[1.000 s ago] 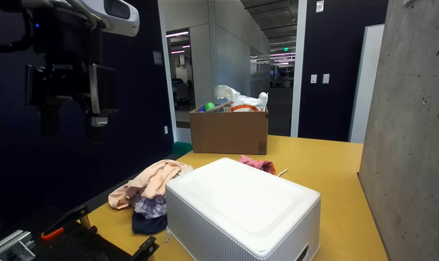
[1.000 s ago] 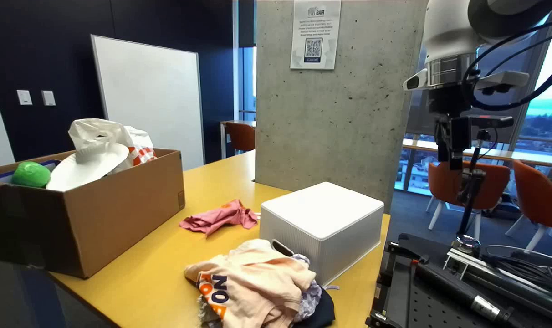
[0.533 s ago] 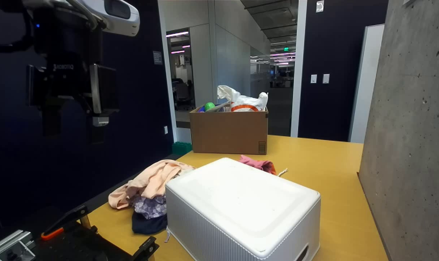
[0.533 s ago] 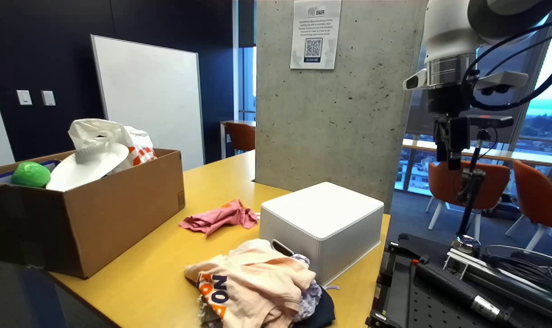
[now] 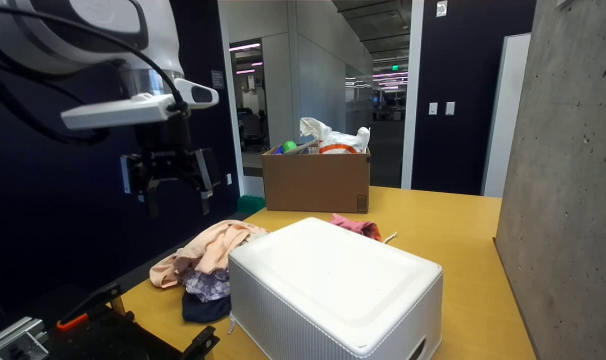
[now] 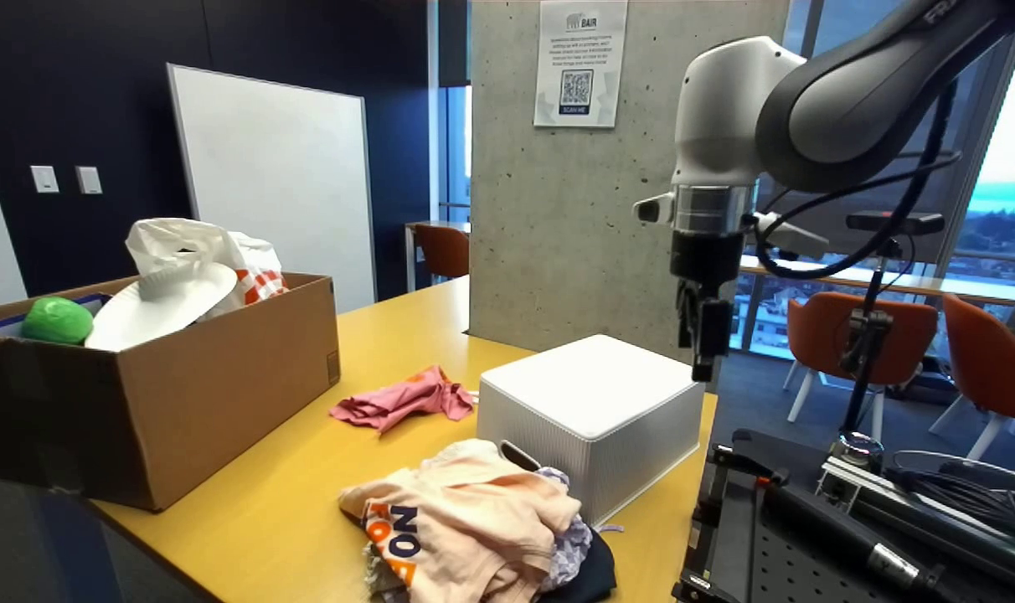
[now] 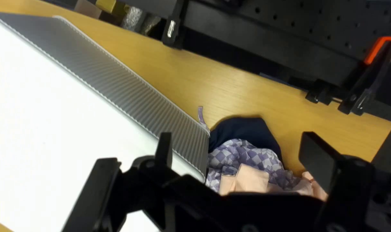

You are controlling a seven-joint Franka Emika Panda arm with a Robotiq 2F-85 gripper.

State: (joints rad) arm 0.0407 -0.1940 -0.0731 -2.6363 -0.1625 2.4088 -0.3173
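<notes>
My gripper hangs above the table's robot-side edge, its jaws spread wide with nothing between them. Below it in the wrist view lies a heap of clothes: a peach shirt, a purple checked cloth and a navy cloth. The heap's lower part is hidden behind the gripper there. Against the heap stands a white ribbed box, flat face up, partly under one finger in the wrist view. Lettering shows on the peach shirt in an exterior view. The gripper touches none of these.
Farther along the yellow table lies a pink cloth. A cardboard box filled with bags, a paper plate and a green ball stands at the far end. A concrete pillar borders the table. A black platform adjoins the near edge.
In the last half second the arm has swung forward and down, bringing the gripper closer to the clothes and the white box. Its jaws stay open; the objects have not moved.
</notes>
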